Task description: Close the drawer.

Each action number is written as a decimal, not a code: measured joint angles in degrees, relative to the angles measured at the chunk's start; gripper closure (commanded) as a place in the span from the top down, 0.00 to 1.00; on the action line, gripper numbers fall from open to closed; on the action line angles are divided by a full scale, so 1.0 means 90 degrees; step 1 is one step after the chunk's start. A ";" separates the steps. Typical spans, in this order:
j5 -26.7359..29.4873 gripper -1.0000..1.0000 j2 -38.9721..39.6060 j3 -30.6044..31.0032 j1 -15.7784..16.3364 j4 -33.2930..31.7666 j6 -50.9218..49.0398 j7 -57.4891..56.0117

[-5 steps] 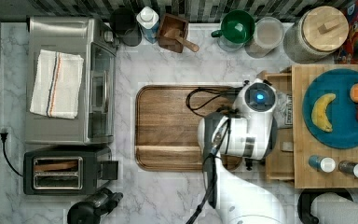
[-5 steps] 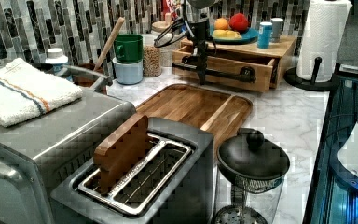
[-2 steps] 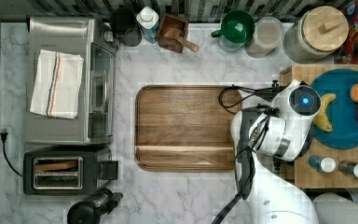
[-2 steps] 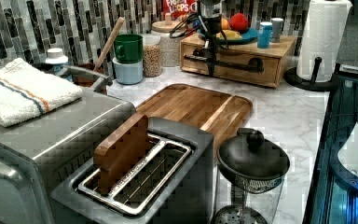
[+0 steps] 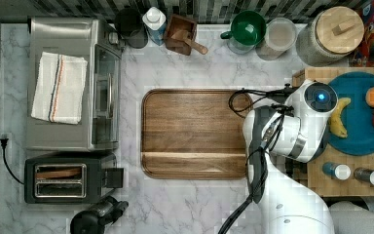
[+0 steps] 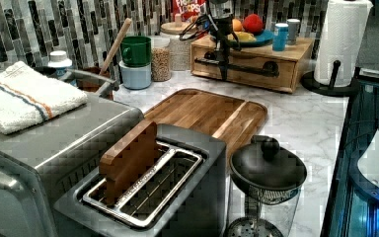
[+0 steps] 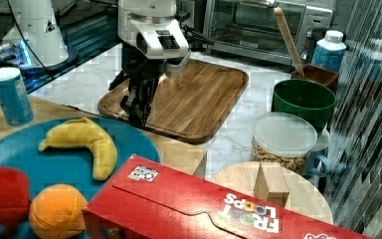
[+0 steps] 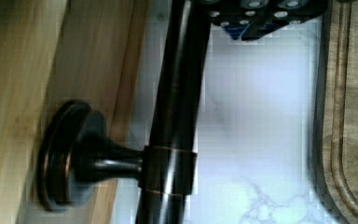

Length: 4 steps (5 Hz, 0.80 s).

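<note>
The drawer (image 6: 249, 75) sits pushed into its light wooden box, its front level with the box face in the left view. Its long black bar handle (image 6: 250, 66) runs across the front. My gripper (image 6: 222, 74) hangs straight down in front of the handle, near the bar's end on the left view's left. In the wrist view the handle (image 8: 177, 107) stands off the drawer front (image 8: 23, 93), and my dark fingertips (image 8: 270, 18) lie together on the bar's outer side. In the right view the gripper (image 7: 138, 112) points down beside the box. The arm (image 5: 297, 126) covers the drawer from above.
A dark wooden board (image 5: 195, 131) lies on the marble just off the drawer. A blue plate (image 5: 360, 131) with fruit and two shakers rests on the box top. A paper towel roll (image 6: 343, 44), jars, a toaster (image 5: 61, 181) and a toaster oven (image 5: 73, 83) ring the counter.
The arm has moved toward the top view's right, away from the board, and the drawer has slid in with it. One second ago the drawer stood out; now it is flush.
</note>
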 measured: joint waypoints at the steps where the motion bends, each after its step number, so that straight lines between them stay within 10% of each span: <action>1: -0.0087 0.00 0.0000 -0.0001 0.0022 0.0000 -0.0012 -0.0012; 4: -0.0096 0.00 0.0000 0.0018 0.0014 0.0000 -0.0006 -0.0019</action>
